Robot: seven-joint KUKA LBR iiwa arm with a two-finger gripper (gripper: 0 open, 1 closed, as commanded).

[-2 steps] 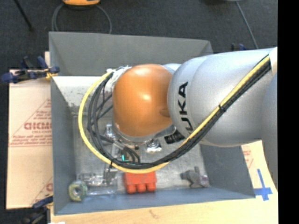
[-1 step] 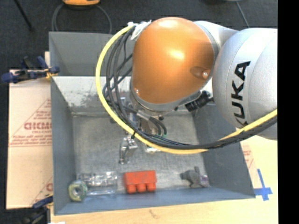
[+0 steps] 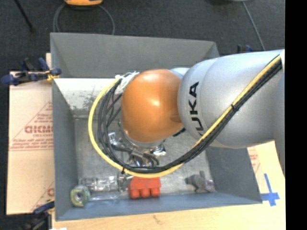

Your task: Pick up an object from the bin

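Cardboard flanks the grey bin (image 3: 62,143), whose sloped walls run down to a flat base. The arm (image 3: 230,99) enters from the view's right and bends down into the bin. Its orange cover (image 3: 151,104) and a loop of cables (image 3: 98,128) hide most of the pincer (image 3: 138,158), which hangs low over the middle of the base.

Nearest the pincer, just beside it toward the near wall, lies a red block (image 3: 144,188) with a ribbed edge; this is judged the likeliest thing to be picked. On the block's far side from the arm, and farther from the pincer, a clear plastic piece (image 3: 100,184) lies flat, with a yellowish ring (image 3: 78,196) at its outer end. On the pincer's arm side, apart from the rest, sits a small grey-and-purple part (image 3: 201,182).

Risk: the block and the clear piece lie close together along the near wall. A descent slightly off centre could push the block against the wall or catch both things at once. The trailing cables might also brush them.

Pincer state: how far it is open cannot be told, and nothing can be seen held in it.
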